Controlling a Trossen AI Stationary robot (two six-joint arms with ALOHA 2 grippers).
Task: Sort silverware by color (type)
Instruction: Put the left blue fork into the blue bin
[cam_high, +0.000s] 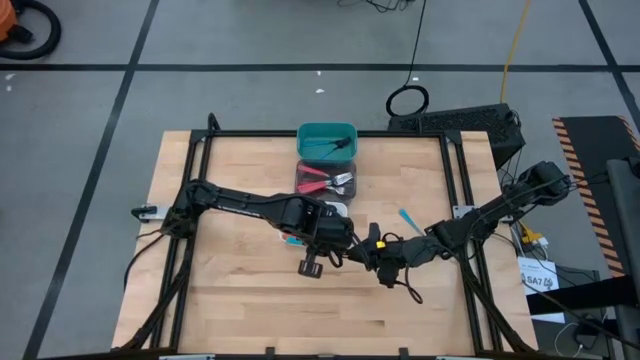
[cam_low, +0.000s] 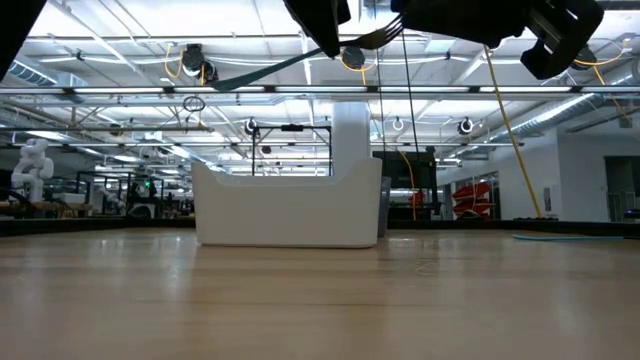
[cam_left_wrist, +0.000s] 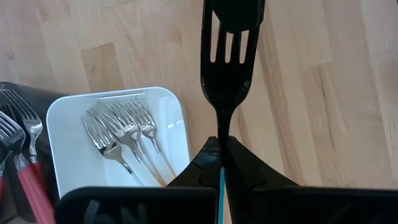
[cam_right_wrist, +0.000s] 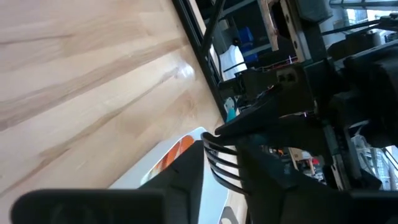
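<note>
Left gripper's jaws grasp 1 fork (cam_left_wrist: 227, 74) mid-air, the right's still closing on it; left wrist view alone shows its blue handle.

A teal bin (cam_high: 326, 139), a dark bin (cam_high: 305, 180) and a white bin (cam_low: 290, 205) are sitting on the wooden table (cam_high: 250, 300).

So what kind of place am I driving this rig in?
Probably a large industrial robotics lab or workshop: a butcher-block table on a concrete floor taped with black lines, open ceiling trusses, and a white humanoid robot in the background.
</note>
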